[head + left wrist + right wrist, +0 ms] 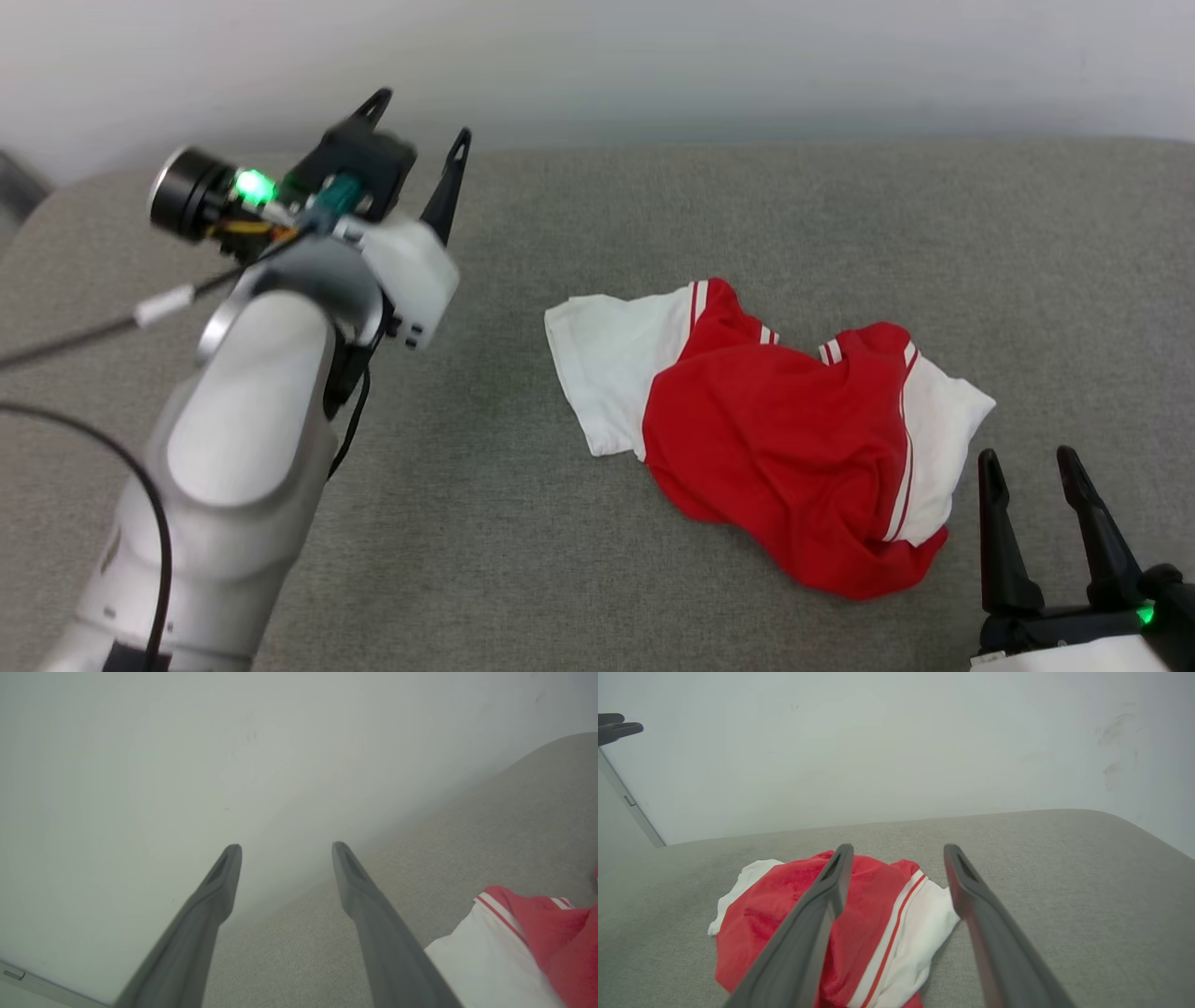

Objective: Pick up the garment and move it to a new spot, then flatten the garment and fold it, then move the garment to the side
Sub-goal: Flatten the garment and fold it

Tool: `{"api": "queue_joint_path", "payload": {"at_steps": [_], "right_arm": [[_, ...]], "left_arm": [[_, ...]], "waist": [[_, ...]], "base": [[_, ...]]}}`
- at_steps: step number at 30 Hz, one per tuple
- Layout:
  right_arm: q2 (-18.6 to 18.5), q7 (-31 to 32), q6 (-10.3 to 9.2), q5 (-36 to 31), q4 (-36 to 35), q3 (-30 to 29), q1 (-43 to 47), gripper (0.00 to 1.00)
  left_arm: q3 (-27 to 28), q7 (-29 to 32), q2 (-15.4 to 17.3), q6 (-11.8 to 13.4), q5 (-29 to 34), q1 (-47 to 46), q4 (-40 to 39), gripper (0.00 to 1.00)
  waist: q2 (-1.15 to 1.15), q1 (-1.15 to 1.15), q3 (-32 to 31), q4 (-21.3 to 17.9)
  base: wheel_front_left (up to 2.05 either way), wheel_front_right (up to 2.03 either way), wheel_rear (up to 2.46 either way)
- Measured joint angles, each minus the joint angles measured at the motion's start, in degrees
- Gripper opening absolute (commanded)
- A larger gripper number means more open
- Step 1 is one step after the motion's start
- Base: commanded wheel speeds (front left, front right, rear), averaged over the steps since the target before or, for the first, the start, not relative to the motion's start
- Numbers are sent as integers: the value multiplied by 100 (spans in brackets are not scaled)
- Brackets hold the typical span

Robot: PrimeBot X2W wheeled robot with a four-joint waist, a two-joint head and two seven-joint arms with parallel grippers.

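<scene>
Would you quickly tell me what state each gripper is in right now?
Left gripper: open, holding nothing.
Right gripper: open, holding nothing.

The garment (775, 439) is a red T-shirt with white sleeves and thin red-white stripes along the seams. It lies crumpled and wrinkled, not flat, on the grey fabric surface (523, 523). One white sleeve spreads toward the robot's left, the other toward its right.
</scene>
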Motion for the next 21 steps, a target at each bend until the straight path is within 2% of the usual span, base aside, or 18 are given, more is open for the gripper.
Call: {"api": "queue_joint_path", "payload": {"at_steps": [2, 3, 4, 5, 6, 7, 8, 13, 14, 15, 16, 17, 21], "right_arm": [[2, 0, 0, -9, -14, 36, -76, 100], [2, 0, 0, -9, -14, 36, -76, 100], [3, 1, 0, -9, -30, 55, -169, 100], [4, 0, 0, -9, -37, 57, -215, 100], [4, 0, 0, -9, -37, 57, -215, 100], [1, 0, 0, -8, -56, 57, -285, 100], [1, 0, 0, -8, -56, 57, -285, 100], [2, 0, 0, 31, -119, 100, -531, 100], [0, 0, 0, 54, -151, 114, -617, 100], [0, 0, 0, 54, -151, 114, -617, 100], [2, 0, 0, 96, -174, 120, -710, 100], [2, 0, 0, 96, -174, 120, -710, 100], [0, 0, 0, 149, -203, 149, -864, 100]], "left_arm": [[-305, 461, 35, -19, -183, -402, 213, 100], [-305, 461, 35, -19, -183, -402, 213, 100], [-936, 912, 154, -29, -504, -827, 370, 100], [-1262, 1143, 209, -42, -730, -1023, 439, 100], [-1262, 1143, 209, -42, -730, -1023, 439, 100], [-1892, 1607, 323, -43, -1228, -1401, 497, 100], [-1892, 1607, 323, -43, -1228, -1401, 497, 100], [-3238, 2942, 731, -43, -2746, -2166, 430, 100], [-3613, 3400, 893, -42, -3247, -2458, 328, 100], [-3613, 3400, 893, -42, -3247, -2458, 328, 100], [-4043, 3871, 1040, -42, -3653, -2730, 222, 100], [-4043, 3871, 1040, -42, -3653, -2730, 222, 100], [-4894, 4634, 1284, -42, -4198, -3134, 31, 100]], "waist": [[0, 0, 128, -45], [0, 0, 128, -45], [0, 0, 258, -97], [0, 0, 321, -127], [0, 0, 321, -127], [0, 0, 453, -187], [0, 0, 453, -187], [0, 0, 789, -352], [0, 0, 933, -425], [0, 0, 933, -425], [0, 0, 1086, -497], [0, 0, 1086, -497], [0, 0, 1394, -632]], "base": [[0, 0, 0], [0, 0, 0], [0, 0, 0], [0, 0, 0], [0, 0, 0], [0, 0, 0], [0, 0, 0], [0, 0, 0], [0, 0, 0], [0, 0, 0], [0, 0, 0], [0, 0, 0], [0, 0, 0]]}}
